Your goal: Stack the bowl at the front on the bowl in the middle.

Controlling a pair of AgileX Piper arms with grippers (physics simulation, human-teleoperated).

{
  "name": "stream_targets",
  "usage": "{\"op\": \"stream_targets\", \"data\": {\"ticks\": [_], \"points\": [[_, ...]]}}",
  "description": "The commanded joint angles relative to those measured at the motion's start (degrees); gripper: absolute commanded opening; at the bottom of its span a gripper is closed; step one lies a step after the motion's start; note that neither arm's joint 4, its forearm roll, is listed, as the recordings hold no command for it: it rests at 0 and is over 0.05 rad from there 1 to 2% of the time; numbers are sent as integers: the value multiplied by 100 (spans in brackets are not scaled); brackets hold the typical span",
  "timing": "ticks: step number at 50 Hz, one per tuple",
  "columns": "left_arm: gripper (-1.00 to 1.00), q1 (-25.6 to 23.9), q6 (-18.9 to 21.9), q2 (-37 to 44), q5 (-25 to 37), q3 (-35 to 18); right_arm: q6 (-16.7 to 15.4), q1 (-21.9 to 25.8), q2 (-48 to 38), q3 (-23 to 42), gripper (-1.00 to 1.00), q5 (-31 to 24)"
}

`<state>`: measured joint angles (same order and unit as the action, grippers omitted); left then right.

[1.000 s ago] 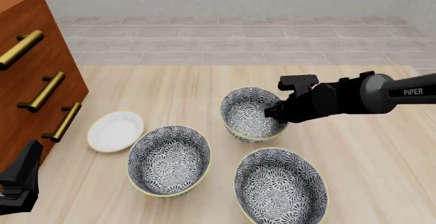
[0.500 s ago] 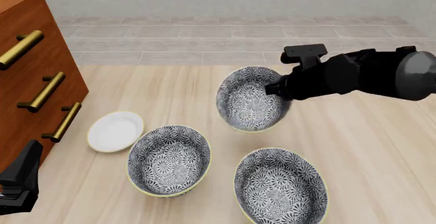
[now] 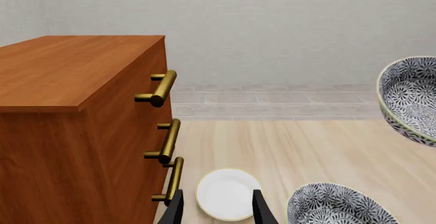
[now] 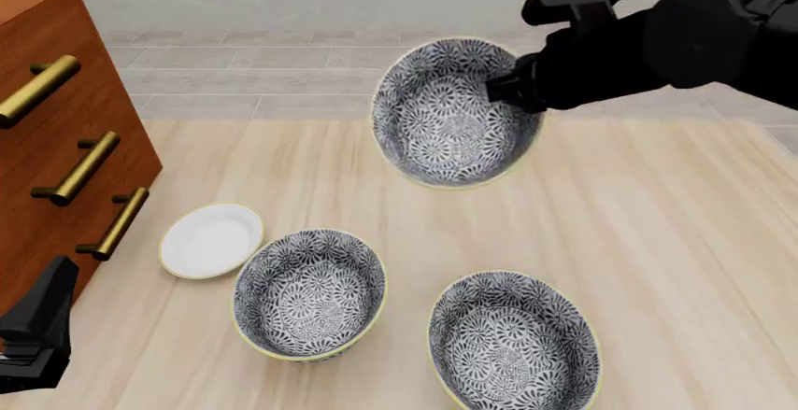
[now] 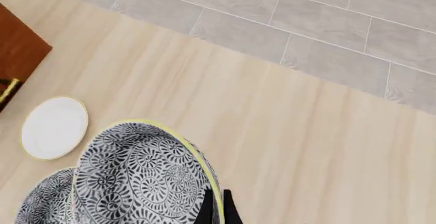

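The bowl at the back (image 4: pixel 455 111), grey-and-white floral with a pale yellow rim, hangs tilted high above the table, showing its inside. My right gripper (image 4: pixel 505 88) is shut on its right rim; the right wrist view shows the fingers pinching that rim of the bowl (image 5: pixel 136 183). The bowl in the middle (image 4: pixel 306 293) stands upright on the table, below and left of the held one, beside the plate. It also shows in the wrist views (image 3: pixel 340 206) (image 5: pixel 41 203). My left gripper (image 3: pixel 216 211) is open and empty, low at the left, nearer the camera than the plate.
A third floral bowl (image 4: pixel 511 340) stands nearest the camera, at the right. A small white plate (image 4: pixel 212 240) lies left of the middle bowl. A wooden drawer cabinet (image 4: pixel 50 148) with brass handles fills the left side. Grey floor tiles lie beyond the table's far edge.
My right gripper has raised the bowl well off the table, up and slightly left, tipping it further. The left arm, the other bowls and the plate have not moved.
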<state>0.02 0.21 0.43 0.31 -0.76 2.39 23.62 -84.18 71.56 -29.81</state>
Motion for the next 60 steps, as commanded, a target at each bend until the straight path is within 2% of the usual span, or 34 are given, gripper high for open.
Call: {"op": "stream_targets", "data": {"ticks": [1,5,10,20,33,60], "points": [[100,1,-1,0,0,0,-9,306,318,164,-100,-373],[100,-1,-1,1,0,0,-77,396,391,138,-100,-412],[100,0,-1,1,0,0,9,594,499,35,-100,-432],[100,0,1,1,0,0,-18,906,566,-10,-100,-477],[100,0,-1,0,0,0,79,1513,413,-314,-100,-145],[100,0,1,1,0,0,274,2174,-322,-263,-100,345]]}}
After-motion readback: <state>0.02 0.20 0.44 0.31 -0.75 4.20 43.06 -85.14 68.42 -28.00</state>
